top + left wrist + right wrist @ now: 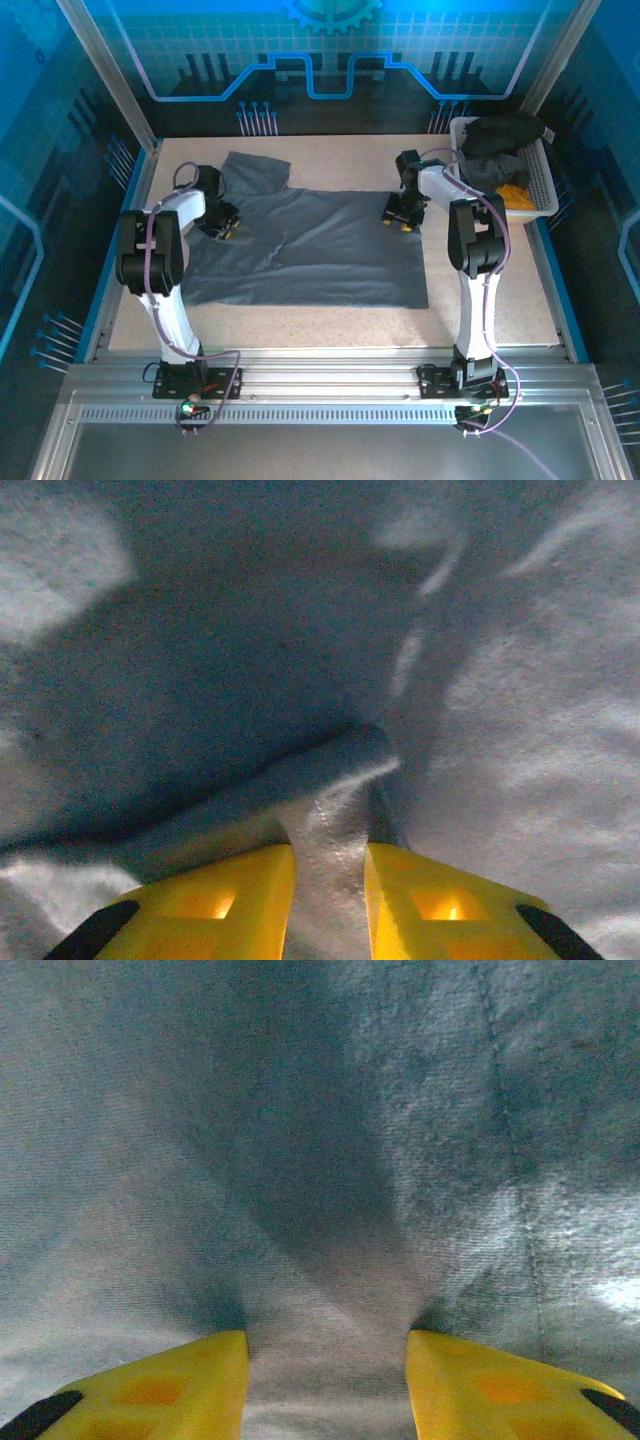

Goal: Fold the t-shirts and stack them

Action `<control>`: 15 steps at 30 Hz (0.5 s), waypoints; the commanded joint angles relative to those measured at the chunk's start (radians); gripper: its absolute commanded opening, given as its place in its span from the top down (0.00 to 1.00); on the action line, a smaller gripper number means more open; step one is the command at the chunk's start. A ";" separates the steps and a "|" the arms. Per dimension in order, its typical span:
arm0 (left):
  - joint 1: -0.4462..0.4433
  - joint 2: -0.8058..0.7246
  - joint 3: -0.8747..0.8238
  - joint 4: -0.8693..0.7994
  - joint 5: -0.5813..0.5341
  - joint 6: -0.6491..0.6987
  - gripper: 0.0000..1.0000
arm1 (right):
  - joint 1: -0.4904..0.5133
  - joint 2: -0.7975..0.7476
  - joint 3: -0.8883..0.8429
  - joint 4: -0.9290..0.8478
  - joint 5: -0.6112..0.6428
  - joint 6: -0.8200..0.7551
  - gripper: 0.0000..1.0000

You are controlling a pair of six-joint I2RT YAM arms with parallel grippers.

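Progress early: grey t-shirt (310,250) flat on counter (500,300) between hands, 0 stacked; left hand (225,225) pinches a ridge of it; right hand (398,217) on cloth, grip unclear; other t-shirts (500,140) in basket (545,185) beside right hand.

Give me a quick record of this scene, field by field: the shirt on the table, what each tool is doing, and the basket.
shirt: dark grey t-shirt, spread out on the table, one sleeve at the far left
left tool: at the shirt's left edge, shut on a ridge of its cloth
right tool: at the shirt's far right edge, jaws apart, pressed into the cloth; grip unclear
basket: white, far right corner, holding black cloth and orange cloth
folded: not yet
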 commanded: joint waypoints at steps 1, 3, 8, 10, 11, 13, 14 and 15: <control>0.027 -0.036 -0.076 -0.049 -0.029 -0.006 0.72 | 0.031 -0.036 -0.053 -0.042 0.009 0.021 0.53; 0.027 -0.048 -0.043 -0.063 -0.031 0.011 0.71 | 0.036 -0.059 -0.064 -0.030 0.004 0.023 0.52; 0.026 -0.006 0.173 -0.084 -0.036 0.019 0.57 | 0.035 -0.091 -0.001 0.028 -0.013 -0.048 0.49; 0.026 0.058 0.296 -0.086 -0.032 0.023 0.54 | 0.024 -0.076 0.047 0.057 -0.050 -0.091 0.46; 0.026 0.104 0.358 -0.091 -0.027 0.021 0.53 | 0.015 -0.058 0.082 0.068 -0.086 -0.111 0.45; 0.026 0.192 0.489 -0.085 -0.024 0.022 0.52 | 0.003 -0.012 0.159 0.058 -0.135 -0.140 0.44; 0.026 0.237 0.547 -0.070 -0.030 0.026 0.52 | -0.004 0.015 0.203 0.050 -0.167 -0.153 0.43; 0.027 0.274 0.589 -0.037 -0.035 0.027 0.52 | -0.011 0.040 0.245 0.038 -0.199 -0.160 0.43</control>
